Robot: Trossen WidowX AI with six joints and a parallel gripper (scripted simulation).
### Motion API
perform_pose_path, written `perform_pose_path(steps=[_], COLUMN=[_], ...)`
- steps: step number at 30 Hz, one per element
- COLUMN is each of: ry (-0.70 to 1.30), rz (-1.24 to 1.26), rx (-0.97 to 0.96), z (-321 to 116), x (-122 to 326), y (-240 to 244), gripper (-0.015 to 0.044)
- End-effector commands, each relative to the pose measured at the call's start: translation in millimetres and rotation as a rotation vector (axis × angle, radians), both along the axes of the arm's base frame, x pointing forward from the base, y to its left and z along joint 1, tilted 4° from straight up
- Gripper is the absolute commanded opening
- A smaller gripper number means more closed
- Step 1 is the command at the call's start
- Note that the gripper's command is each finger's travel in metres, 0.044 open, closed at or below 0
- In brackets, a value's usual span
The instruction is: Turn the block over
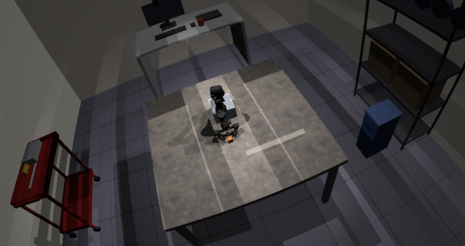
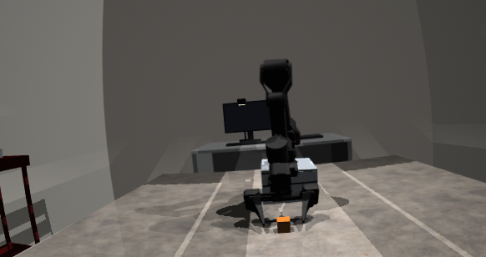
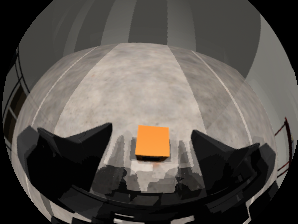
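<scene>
The orange block (image 2: pixel 283 224) rests on the table (image 2: pixel 376 234) between the widely spread jaws, touching neither finger (image 2: pixel 257 209).

No legible text, label, brand, number or sign appears in any of the three views. The faces of the orange block (image 2: pixel 283 224) that show are plain, with no readable mark. The monitor (image 2: pixel 246 116) on the rear desk has a dark screen without characters. The blue cabinet (image 1: pixel 377 126), the red cart (image 1: pixel 48 181) and the brown boxes (image 1: pixel 415 84) on the shelving unit carry no lettering that can be made out.
</scene>
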State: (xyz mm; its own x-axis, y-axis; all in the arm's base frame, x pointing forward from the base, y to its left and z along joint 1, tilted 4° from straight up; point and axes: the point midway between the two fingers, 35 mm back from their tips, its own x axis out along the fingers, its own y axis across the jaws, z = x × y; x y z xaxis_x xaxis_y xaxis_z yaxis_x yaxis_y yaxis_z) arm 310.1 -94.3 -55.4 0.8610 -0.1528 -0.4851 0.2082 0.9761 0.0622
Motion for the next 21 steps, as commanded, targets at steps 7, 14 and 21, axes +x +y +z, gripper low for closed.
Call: perform_pose_path(steps=[7, 14, 21], ry=[-0.003, -0.003, 0.087], rz=[0.002, 0.002, 0.006], rx=[0.004, 0.004, 0.018], z=[0.4, 0.4, 2.0], x=[0.2, 0.2, 8.2], y=[0.6, 0.6, -4.2], gripper=[0.0440, 0.0440, 0.0440])
